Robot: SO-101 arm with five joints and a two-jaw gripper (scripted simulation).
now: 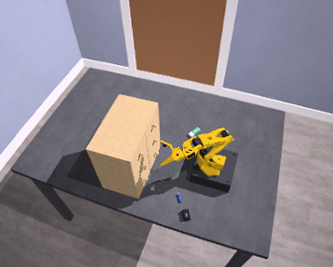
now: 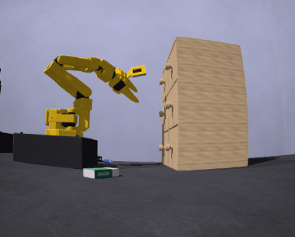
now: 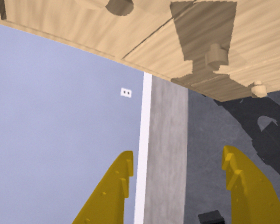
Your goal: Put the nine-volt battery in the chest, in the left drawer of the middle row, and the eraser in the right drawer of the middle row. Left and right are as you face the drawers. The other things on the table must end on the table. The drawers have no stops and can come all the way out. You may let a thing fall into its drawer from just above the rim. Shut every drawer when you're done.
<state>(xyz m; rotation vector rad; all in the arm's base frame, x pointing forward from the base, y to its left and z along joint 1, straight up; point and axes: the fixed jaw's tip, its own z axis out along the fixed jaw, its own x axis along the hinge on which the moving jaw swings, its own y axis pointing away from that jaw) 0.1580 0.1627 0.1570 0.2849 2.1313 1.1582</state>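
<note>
The wooden chest [image 1: 125,144] stands on the dark table with all its drawers shut; it also shows in the exterior view [image 2: 206,105], knobs facing the arm. My gripper [image 1: 163,153] hovers in the air in front of the drawer fronts, a short gap away, at about the top and middle rows [image 2: 139,86]. Its fingers are apart with nothing between them [image 3: 176,155]. The white and green eraser [image 1: 194,131] [image 2: 101,173] lies behind the arm's base.
A small blue cell [image 1: 179,198] lies on the table between the arm's black base [image 1: 211,174] and the nine-volt battery.
</note>
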